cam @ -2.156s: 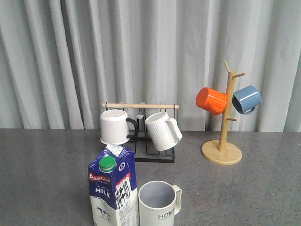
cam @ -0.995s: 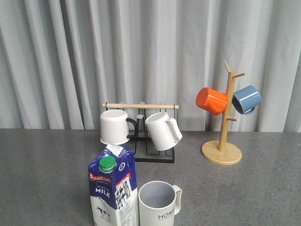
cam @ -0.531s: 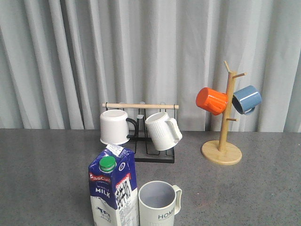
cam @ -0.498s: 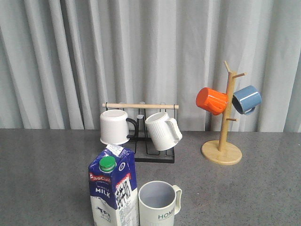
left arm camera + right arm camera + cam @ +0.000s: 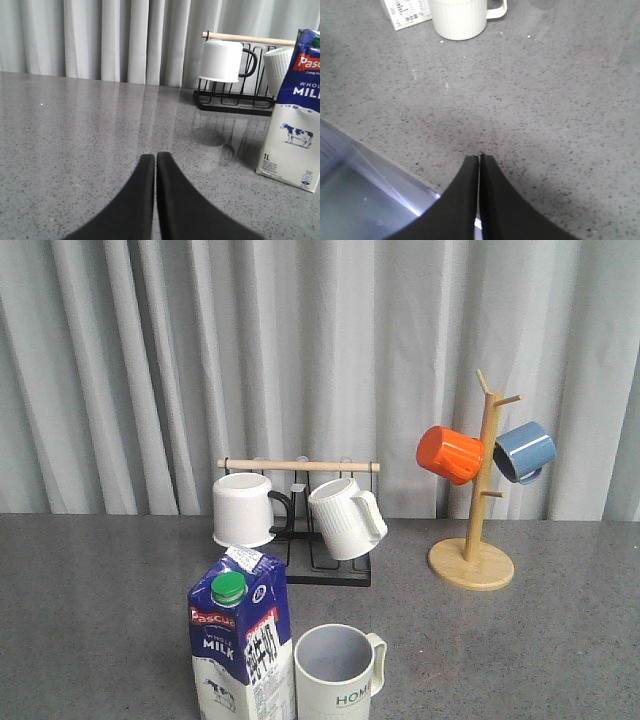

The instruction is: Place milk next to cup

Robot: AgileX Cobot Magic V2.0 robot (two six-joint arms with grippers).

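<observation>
The milk (image 5: pixel 240 640), a tall blue-and-white carton with a green cap, stands upright at the table's near edge. It also shows in the left wrist view (image 5: pixel 295 110), and its base shows in the right wrist view (image 5: pixel 405 12). The cup (image 5: pixel 338 670), a pale mug lettered "HOME", stands right beside the carton on its right; it also shows in the right wrist view (image 5: pixel 459 17). My left gripper (image 5: pixel 156 156) is shut and empty, low over the table, apart from the carton. My right gripper (image 5: pixel 479 157) is shut and empty near the table edge. Neither gripper shows in the front view.
A black rack with a wooden bar (image 5: pixel 300 466) holds a white black-handled mug (image 5: pixel 243 508) and a white ribbed mug (image 5: pixel 345 518) behind the carton. A wooden mug tree (image 5: pixel 472 562) at the back right carries an orange mug (image 5: pixel 449 454) and a blue mug (image 5: pixel 524 450). Grey curtains hang behind.
</observation>
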